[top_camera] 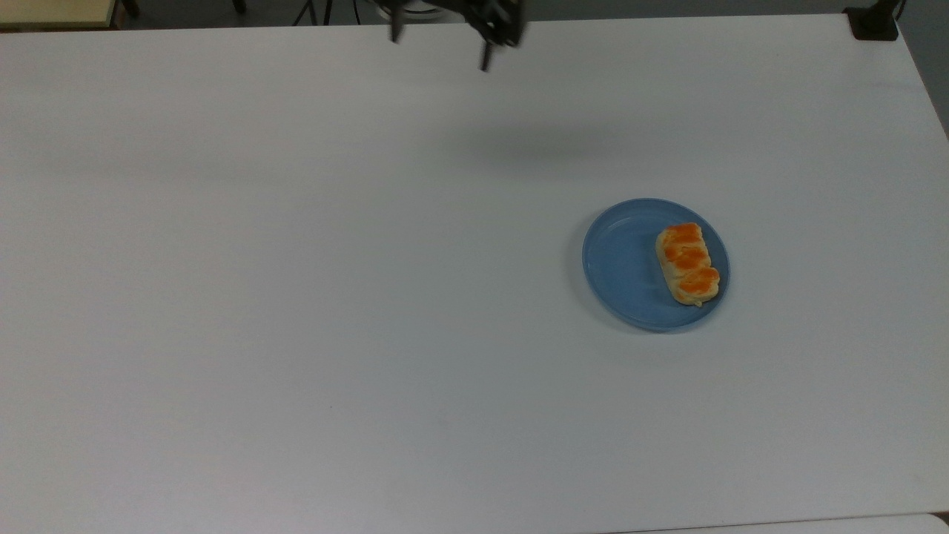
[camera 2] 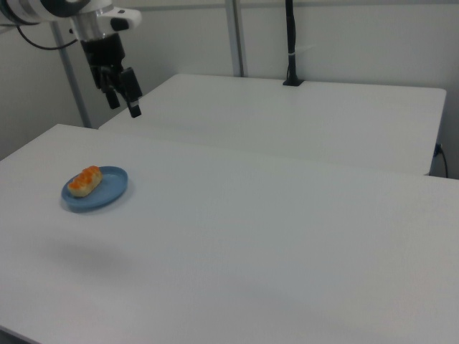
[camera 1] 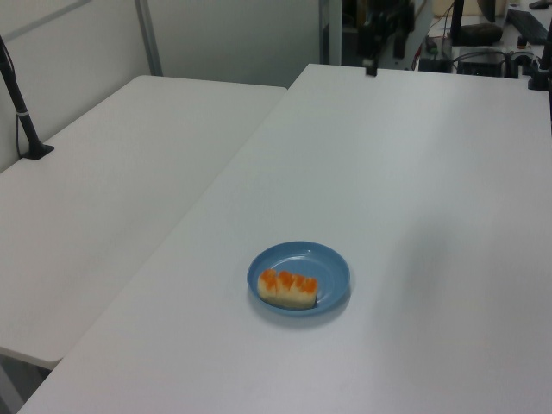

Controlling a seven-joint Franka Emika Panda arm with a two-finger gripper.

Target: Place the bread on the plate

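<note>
In the top view, the white table (top_camera: 296,297) fills nearly the whole frame. At the upper middle, along the top edge, the gripper (top_camera: 439,46) hangs with its two black fingers spread wide and nothing between them; a soft shadow lies on the table just below it. Toward the right of the frame sits the blue plate (top_camera: 619,271), and the bread (top_camera: 688,264) lies on the plate's right half, lengthwise, its three orange bumps facing up.

In the left view, the plate (camera 1: 323,267) sits at lower centre with the bread (camera 1: 288,289) on its near-left part; the gripper is a dark shape at the top edge.

In the right view, the gripper (camera 2: 123,98) hangs open at upper left, well apart from the plate (camera 2: 107,192) and bread (camera 2: 85,180) at middle left.
</note>
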